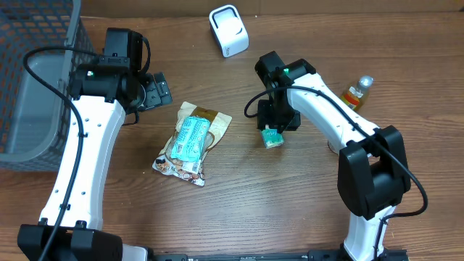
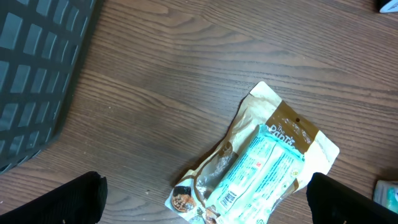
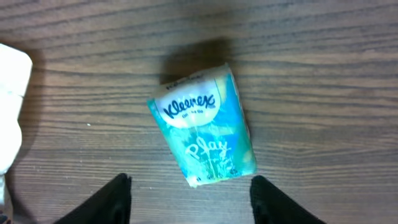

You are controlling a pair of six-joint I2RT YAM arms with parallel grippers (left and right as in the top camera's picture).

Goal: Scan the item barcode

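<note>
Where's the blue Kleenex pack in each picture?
Overhead: the Kleenex pack lies right of centre.
Left wrist: a teal sliver at the lower right edge, probably it.
Right wrist: middle of the picture.
Landmark: the snack bag, left of the pack in overhead and left wrist.

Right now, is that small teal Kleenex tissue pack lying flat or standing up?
Lying flat. The small teal Kleenex tissue pack rests logo side up on the wooden table, its broad printed face toward the wrist camera.
</note>
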